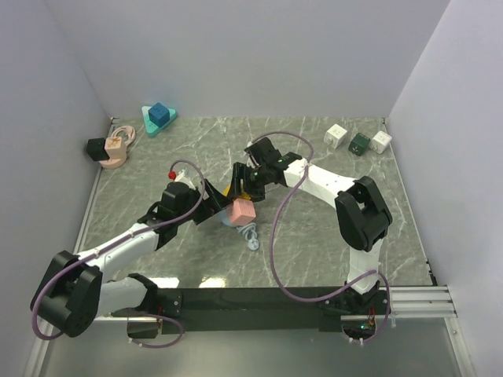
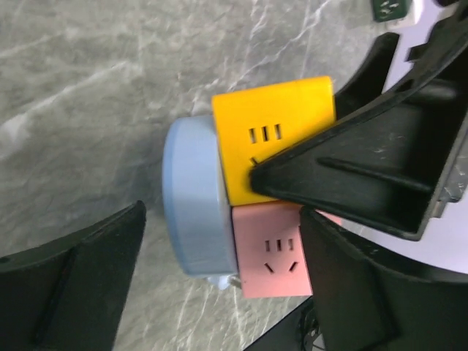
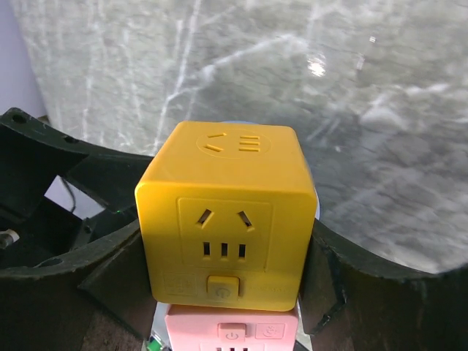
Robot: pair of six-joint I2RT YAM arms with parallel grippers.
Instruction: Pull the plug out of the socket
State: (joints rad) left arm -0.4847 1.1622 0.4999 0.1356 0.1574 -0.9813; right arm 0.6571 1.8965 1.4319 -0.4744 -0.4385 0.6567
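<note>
Two grippers meet on the table (image 1: 314,243): right gripper (image 3: 227,270) clamps the yellow cube (image 3: 223,212), seated beside pink cube (image 2: 272,252) on blue base (image 2: 194,205). Left gripper (image 2: 223,216) straddles those, jaws apart. Grasp stage, I reckon; next, left closes and braces while right pulls straight.

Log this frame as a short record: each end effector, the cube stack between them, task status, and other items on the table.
right end effector: fingers on both sides of yellow cube, apparently clamped
left end effector: open, straddling pink cube and blue base; one finger clear of the base
stack: yellow cube and pink cube side by side against the blue base
status: not yet separated
others: three small cubes far right; teal triangle far left
</note>
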